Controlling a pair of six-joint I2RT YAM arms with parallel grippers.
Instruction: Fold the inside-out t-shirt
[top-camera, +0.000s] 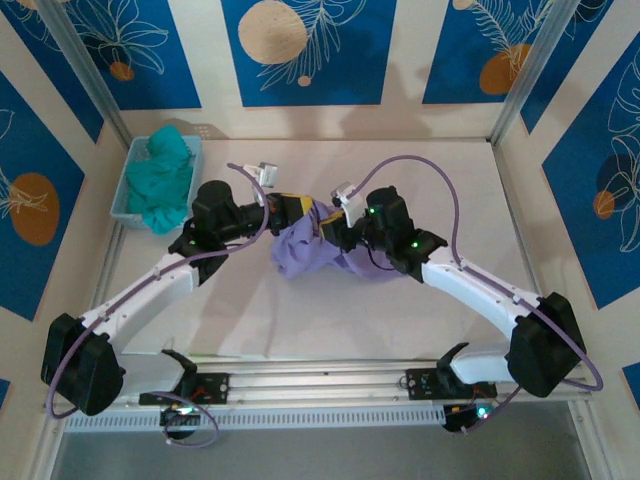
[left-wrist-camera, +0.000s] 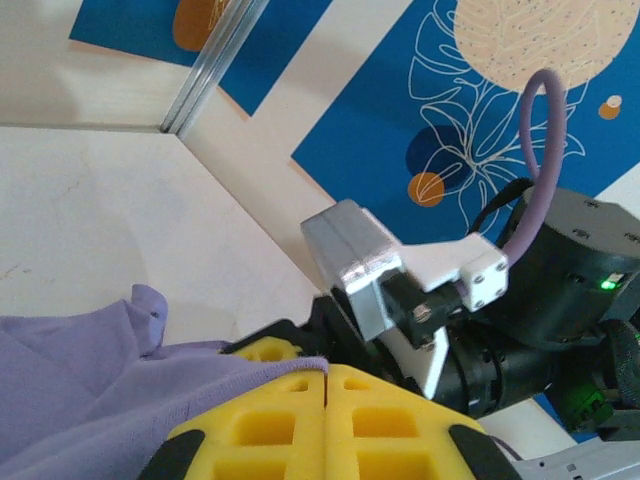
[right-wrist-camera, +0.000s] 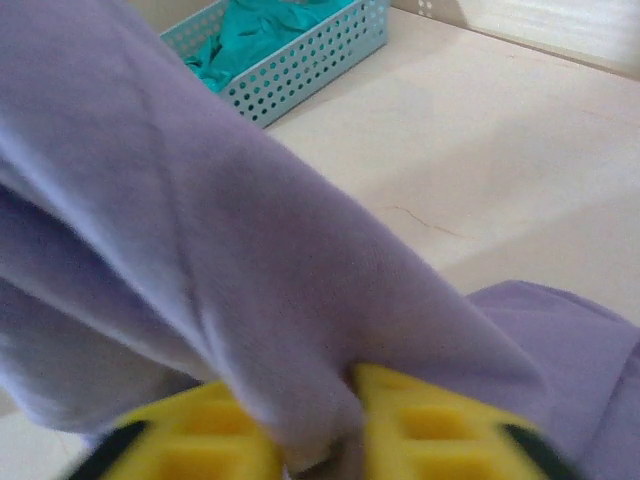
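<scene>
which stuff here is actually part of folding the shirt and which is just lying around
For the job:
- light purple cloth t-shirt, bunched mid-table
- left claw, shut on its edge
- right claw, closing on a fold of it

Lying about:
- teal-green cloth garment
- light blue perforated plastic basket holding that garment

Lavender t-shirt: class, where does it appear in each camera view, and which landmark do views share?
Top external: t-shirt bunched at centre.
Left wrist: t-shirt lower left corner.
Right wrist: t-shirt draped across left and centre.
Landmark: blue basket, upper left in top external and right wrist.
</scene>
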